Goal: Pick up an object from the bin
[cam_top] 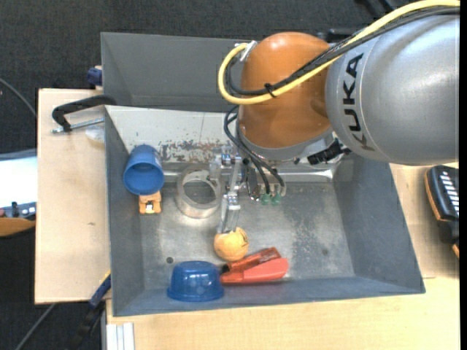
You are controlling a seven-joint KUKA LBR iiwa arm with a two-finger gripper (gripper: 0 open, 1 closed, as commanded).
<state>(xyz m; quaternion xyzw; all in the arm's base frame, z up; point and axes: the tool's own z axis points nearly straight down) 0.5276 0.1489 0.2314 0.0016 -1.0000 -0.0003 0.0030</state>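
Yellow-orange round obj [231, 245] just beside gripper [232, 221], toward bin [365, 254] front-ctr; open/shut unclear.

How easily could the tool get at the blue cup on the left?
Probably yes: the blue cup lies uncovered by the left wall; only a pale ring sits between it and the tool.

The silver KUKA-lettered arm [398, 86] wears an orange cover [281, 93] and yellow cable [222, 81].

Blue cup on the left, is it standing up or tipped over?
Tipped over: the blue cup lies on its side, its open mouth showing sideways.
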